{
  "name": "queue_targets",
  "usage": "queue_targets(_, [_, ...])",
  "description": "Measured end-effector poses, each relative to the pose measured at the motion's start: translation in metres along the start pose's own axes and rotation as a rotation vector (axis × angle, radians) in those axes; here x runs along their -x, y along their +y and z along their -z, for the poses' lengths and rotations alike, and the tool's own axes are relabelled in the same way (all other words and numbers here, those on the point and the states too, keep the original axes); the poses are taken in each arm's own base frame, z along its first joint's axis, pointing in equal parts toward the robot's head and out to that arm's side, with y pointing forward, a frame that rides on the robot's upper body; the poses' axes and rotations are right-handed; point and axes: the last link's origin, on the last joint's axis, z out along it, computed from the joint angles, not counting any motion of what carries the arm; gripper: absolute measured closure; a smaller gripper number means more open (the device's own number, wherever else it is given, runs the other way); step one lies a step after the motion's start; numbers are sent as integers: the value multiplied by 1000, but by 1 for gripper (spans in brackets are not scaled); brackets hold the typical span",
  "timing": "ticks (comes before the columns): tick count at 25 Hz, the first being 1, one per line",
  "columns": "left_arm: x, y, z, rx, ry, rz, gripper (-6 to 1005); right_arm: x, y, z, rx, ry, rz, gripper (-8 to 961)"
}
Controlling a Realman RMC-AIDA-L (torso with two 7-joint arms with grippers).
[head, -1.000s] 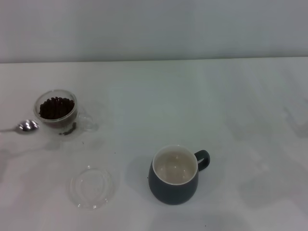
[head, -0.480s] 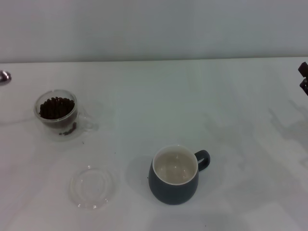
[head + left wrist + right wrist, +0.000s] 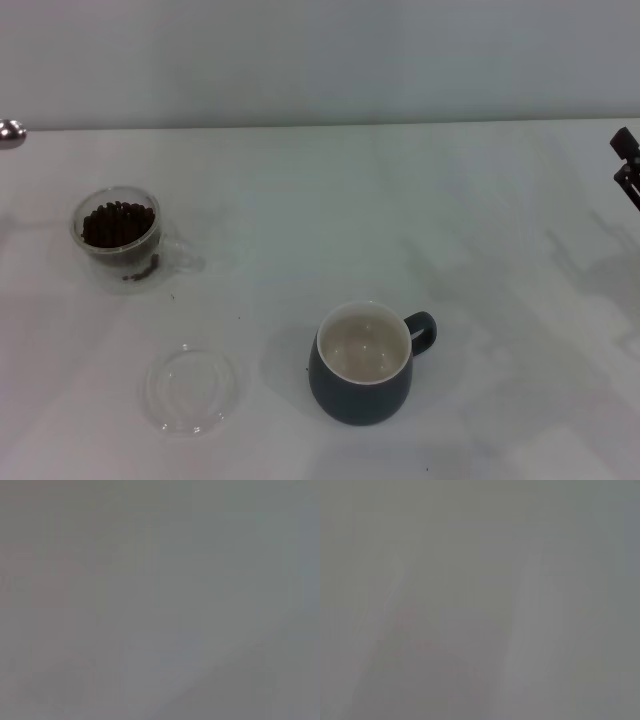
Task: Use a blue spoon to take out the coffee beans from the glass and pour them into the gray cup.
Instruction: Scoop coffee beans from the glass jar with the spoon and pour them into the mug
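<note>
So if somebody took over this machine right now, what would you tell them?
Left gripper: out of sight; only the blue spoon's metal bowl shows at the far left edge.
Right gripper: just inside the far right edge, holding nothing visible.
The glass at left holds the coffee beans; a few lie beside it.
The gray cup looks empty.
Left: scoop the beans into the cup.

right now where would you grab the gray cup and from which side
Probably the loop handle of the gray cup: it sticks out toward the robot's right and slightly away, with bare table beside it. The cup stands upright, so come in from the right, the right gripper being on that side.
</note>
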Motion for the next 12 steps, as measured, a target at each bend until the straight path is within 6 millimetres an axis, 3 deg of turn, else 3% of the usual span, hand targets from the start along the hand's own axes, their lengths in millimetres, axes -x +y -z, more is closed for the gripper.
queue_targets(12, [-24, 9, -37, -74, -159, -47, 865, 1, 12, -5, 41, -16, 12, 252])
